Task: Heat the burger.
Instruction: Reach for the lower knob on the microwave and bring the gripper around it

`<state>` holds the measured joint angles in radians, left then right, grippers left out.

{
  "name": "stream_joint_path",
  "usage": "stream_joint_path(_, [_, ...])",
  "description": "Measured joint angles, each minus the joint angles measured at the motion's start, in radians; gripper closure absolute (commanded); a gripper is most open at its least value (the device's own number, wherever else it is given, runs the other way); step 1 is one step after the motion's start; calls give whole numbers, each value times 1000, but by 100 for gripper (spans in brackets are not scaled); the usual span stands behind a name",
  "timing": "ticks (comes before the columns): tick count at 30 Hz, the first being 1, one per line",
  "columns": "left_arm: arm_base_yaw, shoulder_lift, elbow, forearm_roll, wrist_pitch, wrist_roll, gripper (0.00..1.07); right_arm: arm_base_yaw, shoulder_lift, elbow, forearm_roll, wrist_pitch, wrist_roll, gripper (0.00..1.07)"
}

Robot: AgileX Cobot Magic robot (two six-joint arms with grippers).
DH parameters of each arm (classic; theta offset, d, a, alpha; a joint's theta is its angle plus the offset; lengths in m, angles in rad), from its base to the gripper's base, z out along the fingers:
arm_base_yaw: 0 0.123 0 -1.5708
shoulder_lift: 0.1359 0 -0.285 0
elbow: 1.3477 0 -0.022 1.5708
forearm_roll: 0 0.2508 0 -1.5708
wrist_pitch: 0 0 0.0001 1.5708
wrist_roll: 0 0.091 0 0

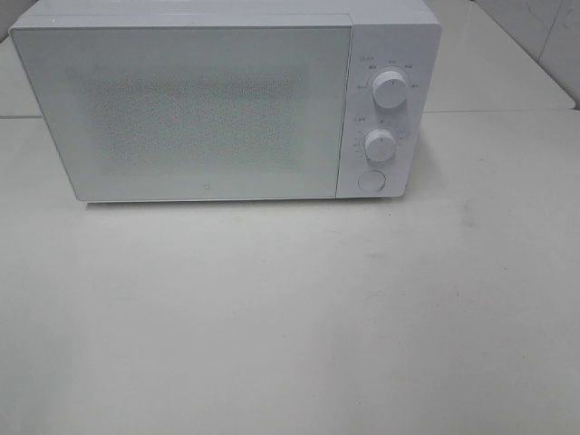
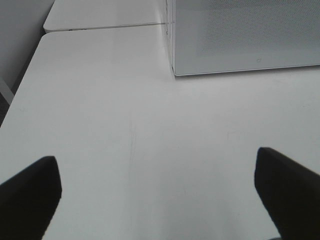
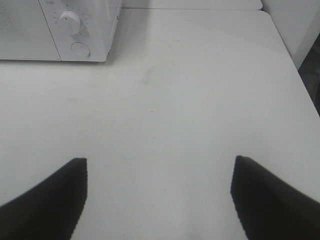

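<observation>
The microwave (image 1: 227, 18) sits at the back of the table (image 1: 290, 317), its door (image 1: 181, 109) left; right of it, upper knob (image 1: 390, 89) above lower knob (image 1: 380, 145) above the button (image 1: 371, 180).

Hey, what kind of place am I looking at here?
Probably a mock kitchen or lab bench: a white microwave with two dials, door shut, sits on plain white tables pushed together.
</observation>
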<state>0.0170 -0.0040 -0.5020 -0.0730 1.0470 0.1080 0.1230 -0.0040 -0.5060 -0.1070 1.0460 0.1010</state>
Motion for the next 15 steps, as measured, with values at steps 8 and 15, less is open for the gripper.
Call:
stream_joint_path(8, [0,0,0,0,0,0,3,0,0,-33,-7,-59,6,31])
stream_joint_path(15, [0,0,0,0,0,0,3,0,0,-56,-9,-195,26,31])
